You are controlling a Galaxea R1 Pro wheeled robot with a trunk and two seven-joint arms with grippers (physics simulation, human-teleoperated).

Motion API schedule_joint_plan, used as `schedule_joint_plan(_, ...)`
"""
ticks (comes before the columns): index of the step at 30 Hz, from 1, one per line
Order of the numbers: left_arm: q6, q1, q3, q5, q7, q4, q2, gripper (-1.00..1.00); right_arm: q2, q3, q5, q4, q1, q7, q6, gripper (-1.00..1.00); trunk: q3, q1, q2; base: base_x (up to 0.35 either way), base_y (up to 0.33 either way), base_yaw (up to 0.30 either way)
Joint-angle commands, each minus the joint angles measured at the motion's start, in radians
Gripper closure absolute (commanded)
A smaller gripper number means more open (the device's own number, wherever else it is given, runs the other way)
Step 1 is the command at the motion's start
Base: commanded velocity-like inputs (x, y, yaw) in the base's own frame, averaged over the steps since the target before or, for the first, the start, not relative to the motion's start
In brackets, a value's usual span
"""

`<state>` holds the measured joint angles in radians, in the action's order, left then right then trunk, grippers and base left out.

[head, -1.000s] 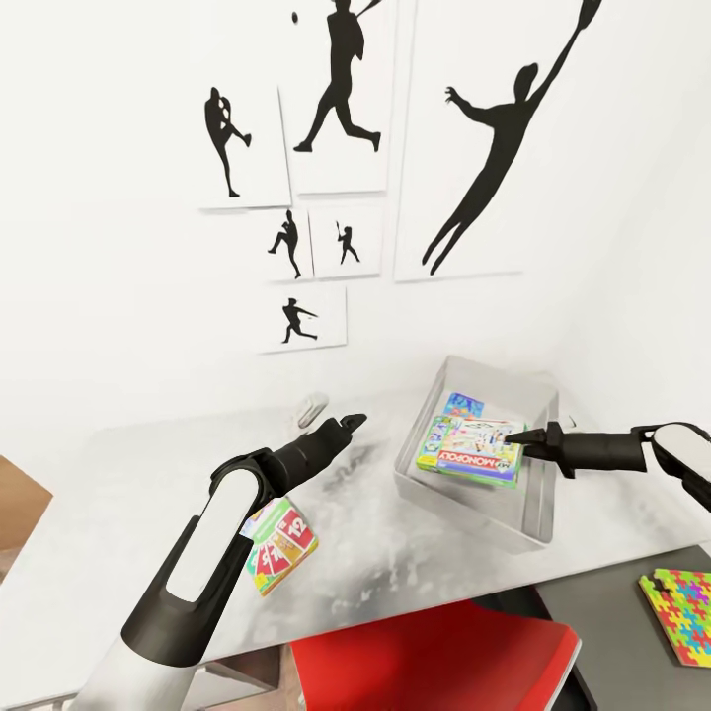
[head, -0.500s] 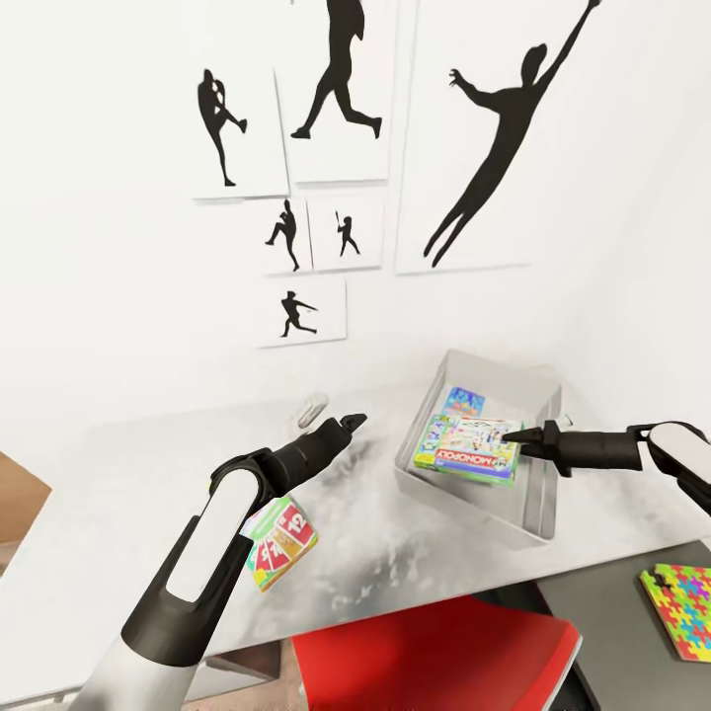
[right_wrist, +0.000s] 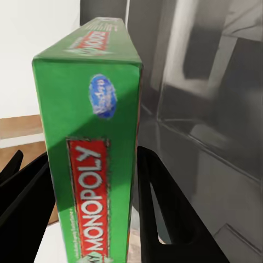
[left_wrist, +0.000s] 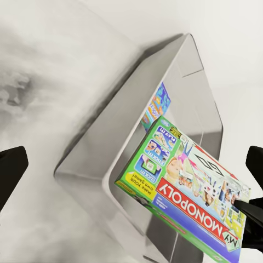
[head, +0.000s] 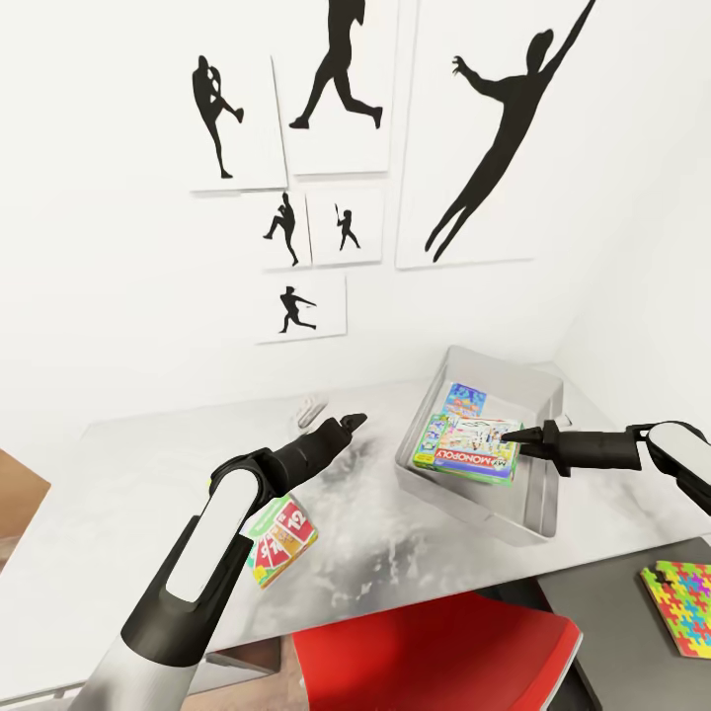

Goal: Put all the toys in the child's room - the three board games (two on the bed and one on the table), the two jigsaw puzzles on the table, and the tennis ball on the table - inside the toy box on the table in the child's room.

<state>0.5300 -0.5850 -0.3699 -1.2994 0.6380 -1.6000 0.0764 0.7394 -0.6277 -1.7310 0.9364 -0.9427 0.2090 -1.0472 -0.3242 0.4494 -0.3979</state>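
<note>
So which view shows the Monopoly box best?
The left wrist view: the Monopoly box shows its whole printed lid, tilted over the toy box. The head view shows it small; the right wrist view shows just its green edge between the jaws.

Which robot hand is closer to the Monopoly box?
The right hand. It is shut on the Monopoly box, holding it over the toy box. The left hand hovers open over the table, off to the side of the toy box.

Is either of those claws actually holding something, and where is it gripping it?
The right gripper pinches the Monopoly box by its thin edge; the left gripper holds nothing.
</note>
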Motion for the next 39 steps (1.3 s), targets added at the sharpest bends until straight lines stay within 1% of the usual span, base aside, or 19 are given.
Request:
schedule_joint_plan(1,0.001,-0.001,0.000,-0.009,0.009,-0.001,0.000,-1.00,0.001,-0.004,0.005,-0.001,-0.002,0.010,0.000,1.00,-0.002,0.001,-0.002,0.000,0.000,0.000)
schedule_joint_plan(15,0.001,-0.001,0.000,-0.009,0.009,-0.002,0.000,-1.00,0.001,-0.004,0.005,-0.002,-0.002,0.009,0.000,1.00,-0.008,0.001,-0.002,0.000,0.000,0.000)
schedule_joint_plan(39,0.001,-0.001,0.000,-0.009,0.009,-0.002,0.001,-1.00,-0.001,-0.004,0.007,-0.002,-0.002,0.009,0.000,1.00,-0.041,0.001,-0.002,0.000,0.000,0.000)
